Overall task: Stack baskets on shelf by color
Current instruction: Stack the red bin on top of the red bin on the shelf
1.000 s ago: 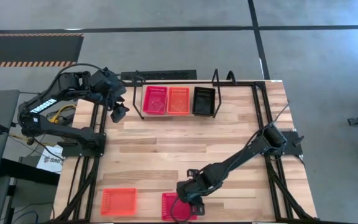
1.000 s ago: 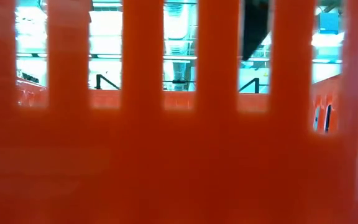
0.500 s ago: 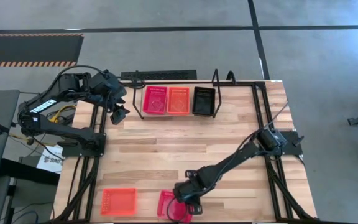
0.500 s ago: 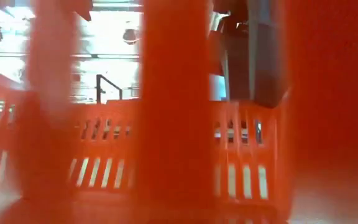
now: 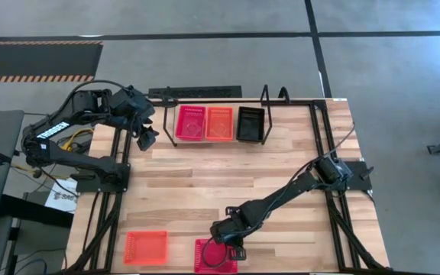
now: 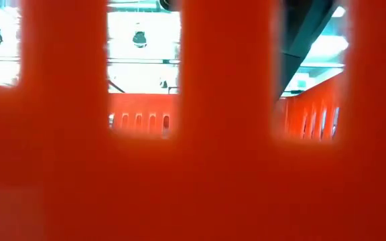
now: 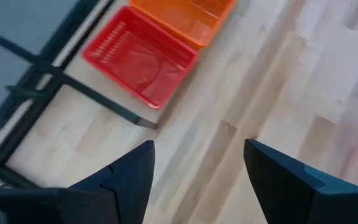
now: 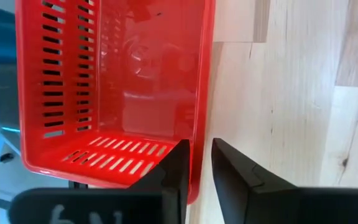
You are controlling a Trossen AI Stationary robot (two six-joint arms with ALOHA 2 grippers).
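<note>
A red basket [image 5: 215,257] lies at the table's near edge, its bottom on the wood; its slotted wall [image 6: 213,167] fills the low view. My right gripper [image 5: 226,246] reaches down onto it and is closing on one wall. An orange-red basket [image 5: 145,247] lies to its left. At the far edge the shelf [image 5: 176,142] holds a red basket [image 5: 191,122], an orange basket [image 5: 220,122] and a black basket [image 5: 250,124] side by side. My left gripper [image 5: 147,137] hangs open above the table, beside the shelf's left end, touching nothing. My right gripper has the red basket's side wall [image 8: 202,134] between its fingers, near a corner. One finger [image 8: 174,171] is inside the basket and the other [image 8: 232,171] outside. The fingers slant down from the table's far right. The basket's bottom stays on the table.
Bare wood lies between the shelf and the two near baskets. The shelf's black upright rods [image 5: 266,95] stand at its ends. The right arm [image 5: 289,195] stretches slantwise across the table's right half.
My right gripper has sunk onto the red basket, moving a little toward the table's left. Half a second ago the basket stood turned and tipped; now it lies square and flat again, slightly left of where it began.
</note>
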